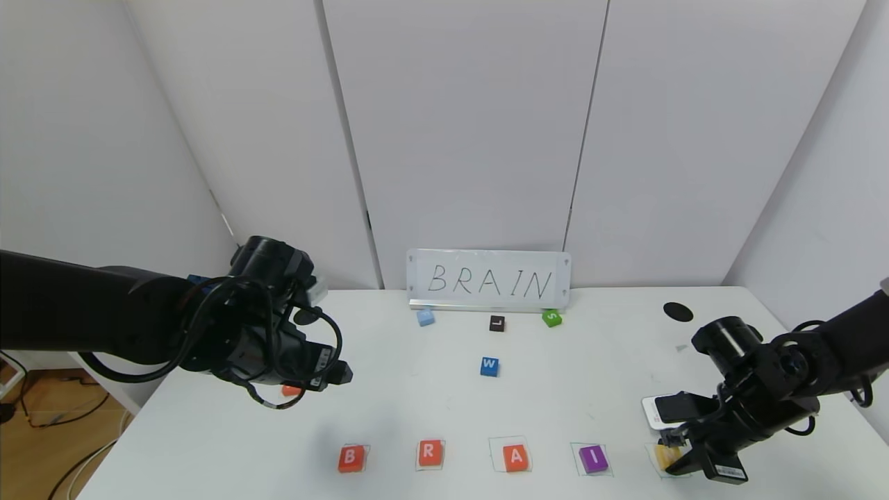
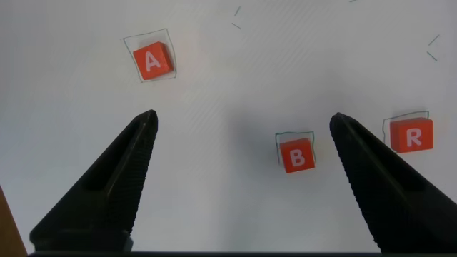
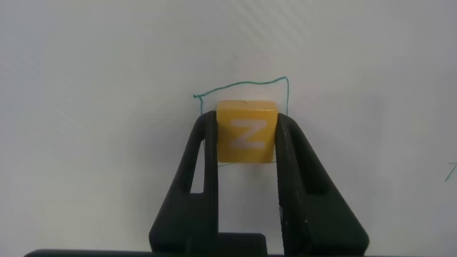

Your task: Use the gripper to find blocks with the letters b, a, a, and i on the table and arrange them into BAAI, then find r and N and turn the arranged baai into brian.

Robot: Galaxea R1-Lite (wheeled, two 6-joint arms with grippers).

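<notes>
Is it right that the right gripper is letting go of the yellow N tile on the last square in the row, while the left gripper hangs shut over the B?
Not quite. The left gripper is open, not shut: the left wrist view shows its fingers spread wide, with the B between them below. The rest holds: the right gripper is letting go of the N on the last square.

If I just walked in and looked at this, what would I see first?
Probably the row of colourful letter tiles along the near edge of the white table: B, R, A and purple I. At the row's right end, the right gripper is letting go of the yellow N on a drawn square. At the back stands a sign reading BRAIN, and the open left gripper hovers above B.
</notes>
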